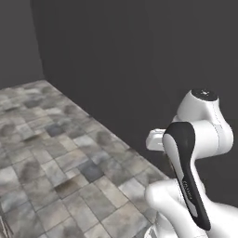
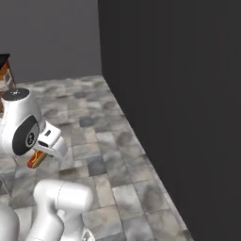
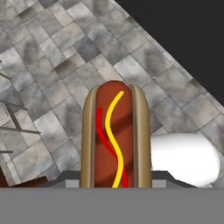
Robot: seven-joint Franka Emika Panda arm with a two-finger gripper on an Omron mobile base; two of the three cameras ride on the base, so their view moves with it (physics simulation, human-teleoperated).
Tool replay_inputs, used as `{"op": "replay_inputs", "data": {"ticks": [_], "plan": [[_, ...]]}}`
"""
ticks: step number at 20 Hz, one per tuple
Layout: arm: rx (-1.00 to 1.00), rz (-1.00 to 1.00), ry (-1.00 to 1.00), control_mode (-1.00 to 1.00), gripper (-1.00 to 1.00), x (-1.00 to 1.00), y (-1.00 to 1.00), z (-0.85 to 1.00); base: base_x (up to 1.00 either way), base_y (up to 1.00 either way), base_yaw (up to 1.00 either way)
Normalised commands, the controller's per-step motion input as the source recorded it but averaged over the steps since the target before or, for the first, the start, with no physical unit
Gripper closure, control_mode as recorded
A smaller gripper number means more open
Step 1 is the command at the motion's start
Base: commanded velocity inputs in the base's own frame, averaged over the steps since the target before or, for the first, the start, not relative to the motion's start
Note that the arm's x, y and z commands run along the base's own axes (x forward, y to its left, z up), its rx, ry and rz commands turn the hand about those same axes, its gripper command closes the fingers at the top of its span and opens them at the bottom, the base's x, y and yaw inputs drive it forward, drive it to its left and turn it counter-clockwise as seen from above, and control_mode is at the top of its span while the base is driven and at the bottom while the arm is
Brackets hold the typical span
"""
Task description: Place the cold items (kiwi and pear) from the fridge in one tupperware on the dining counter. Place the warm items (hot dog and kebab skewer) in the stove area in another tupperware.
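The hand (image 2: 41,153) is clamped on the hot dog (image 3: 115,135), which it carries in the air above the tiled floor (image 1: 51,153). In the hand view the hot dog stands up from the bottom edge between the two finger tips; its brown bun holds a dark red sausage, and a yellow line and a red line wave along the sausage. In the right base view one end of the hot dog (image 2: 36,159) sticks out under the white hand, at the left side of the picture, tilted down to the left. The floor is made of grey and brown stone tiles. A tall dark wall (image 2: 179,108) stands just beside the arm on its right side and runs away from the camera; a lighter grey wall (image 2: 52,40) closes the room at the far end. In the left base view the white arm (image 1: 195,158) with its dark joint rises at the lower right, in front of the dark wall.
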Motion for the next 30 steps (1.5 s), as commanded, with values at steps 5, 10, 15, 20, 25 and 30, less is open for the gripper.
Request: {"op": "replay_inputs", "data": {"ticks": [5, 10, 15, 20, 25, 30], "plan": [[0.0, 0.0, 0.0, 1.0, 1.0, 0.0, 0.0, 0.0, 1.0, -0.15, 0.51], [0.0, 0.0, 0.0, 1.0, 1.0, 0.0, 0.0, 0.0, 1.0, -0.12, 0.53], [0.0, 0.0, 0.0, 1.0, 1.0, 0.0, 0.0, 0.0, 1.0, -0.05, 0.6], [0.0, 0.0, 0.0, 1.0, 1.0, 0.0, 0.0, 0.0, 0.81, 0.0, 0.68], [0.0, 0.0, 0.0, 1.0, 1.0, 0.0, 0.0, 0.0, 0.48, 0.03, 0.75], [0.0, 0.0, 0.0, 1.0, 1.0, 0.0, 0.0, 0.0, 0.39, 0.01, 0.74]]}}
